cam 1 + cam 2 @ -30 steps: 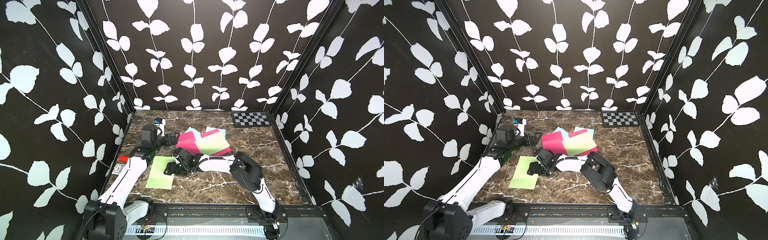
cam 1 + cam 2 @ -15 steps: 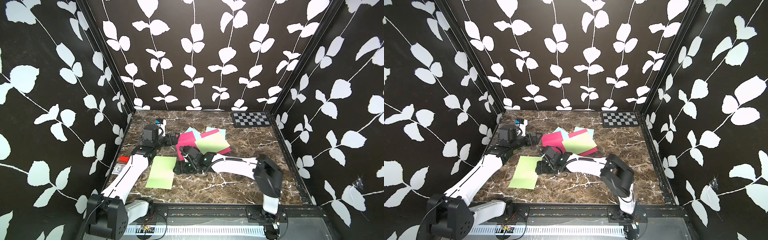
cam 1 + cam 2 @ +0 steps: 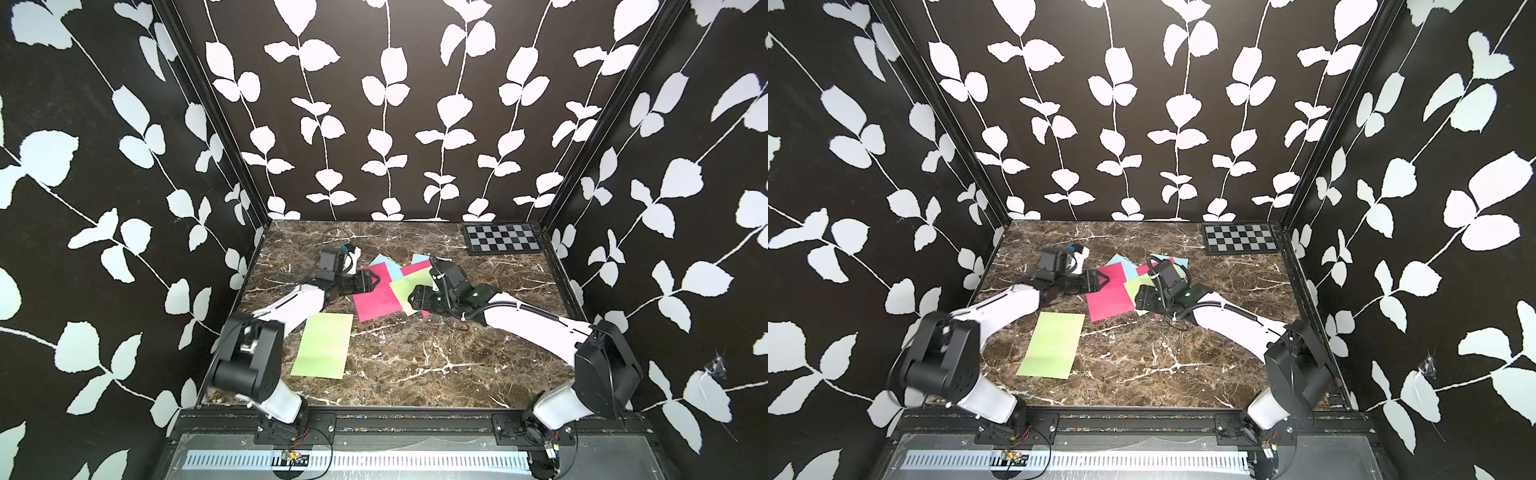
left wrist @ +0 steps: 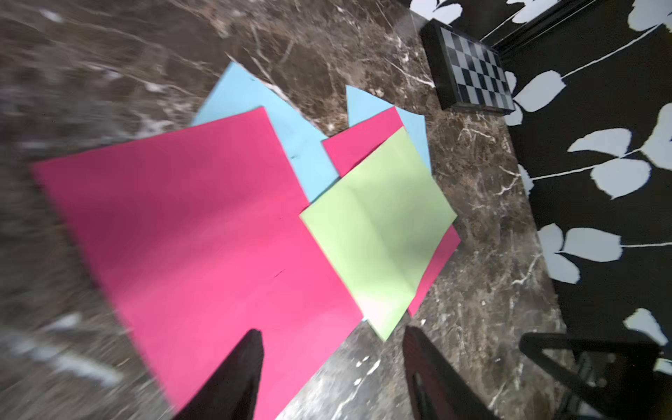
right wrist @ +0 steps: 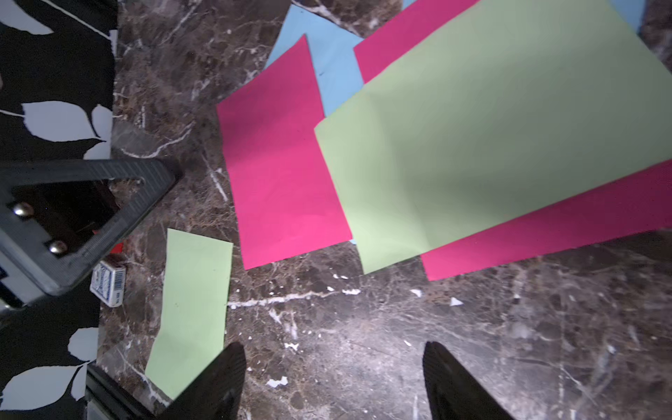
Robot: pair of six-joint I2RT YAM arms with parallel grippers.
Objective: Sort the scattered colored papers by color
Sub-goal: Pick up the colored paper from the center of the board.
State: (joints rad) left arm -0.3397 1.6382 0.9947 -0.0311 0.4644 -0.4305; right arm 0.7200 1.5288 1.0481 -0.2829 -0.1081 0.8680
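Sorting stood early, by my reading. The lone green (image 3: 324,345) lay by itself on the marble (image 3: 415,365) toward your left arm's side, just a narrow gap from the pile. The rest overlapped mid-table: big pink (image 3: 376,299), second green (image 3: 409,286) lying on a second pink (image 4: 363,142), and blues (image 4: 262,105) underneath.

Your left gripper (image 4: 331,334) hung low over big pink's edge, fingers apart with nothing between them. Your right gripper (image 5: 332,349) hung over bare marble just beside second green's corner, fingers wide apart and empty.

Step in hand, as I judged it: the reach for a pile sheet. The next move called for nipping a thin, flat edge without dragging its neighbours. Second green overlapped big pink's edge, so it probably wanted lifting first.

Axes:
- Lone green ran long from near to far, its far end leaning slightly right.
- Second green lay diagonal, one corner pointing toward your right gripper.
- Big pink sat skewed, one corner toward your left gripper.
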